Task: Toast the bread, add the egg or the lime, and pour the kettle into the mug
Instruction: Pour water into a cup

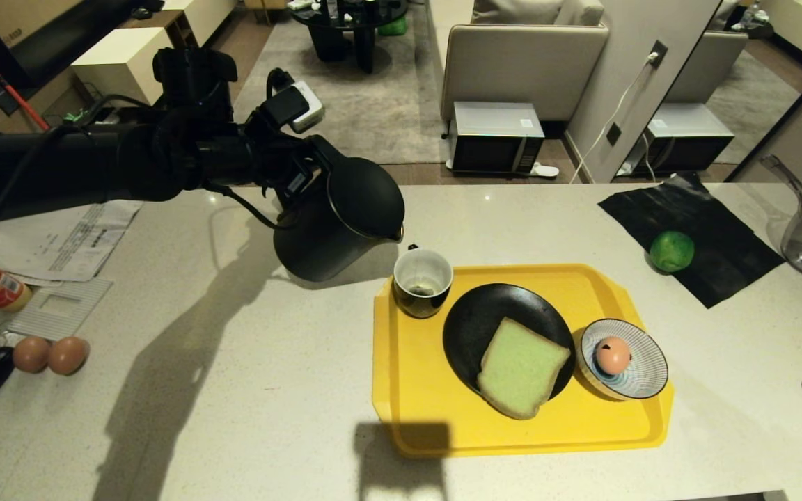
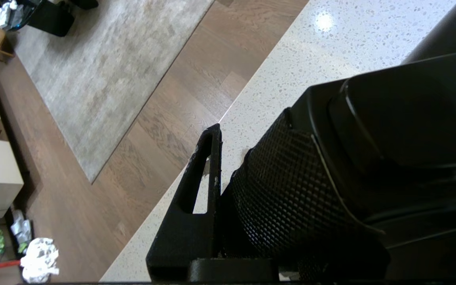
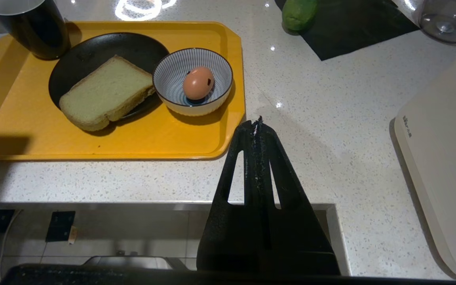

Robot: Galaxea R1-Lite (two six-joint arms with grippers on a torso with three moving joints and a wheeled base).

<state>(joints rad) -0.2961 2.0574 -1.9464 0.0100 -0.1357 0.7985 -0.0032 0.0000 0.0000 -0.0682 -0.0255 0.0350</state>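
Where the speckled white tabletop [image 1: 248, 390] spreads widest, a yellow tray [image 1: 415, 390] sits near its front edge. The left gripper [image 1: 296, 182] is clamped on the handle of the black kettle [image 1: 335, 223], holding it tilted above the tabletop, its spout just over the mug [image 1: 422, 282] at the tray's rear left corner. A black plate [image 1: 470, 323] at the tray's centre carries the bread [image 1: 521, 367], which overhangs the plate's front rim. A striped bowl [image 1: 641, 362] at the tray's right edge holds the egg [image 1: 612, 354]. The lime [image 1: 672, 251] lies on a black sheet [image 1: 693, 223] near the tabletop's rear right. The right gripper [image 3: 258, 130], its fingers pressed together, hangs over the front edge.
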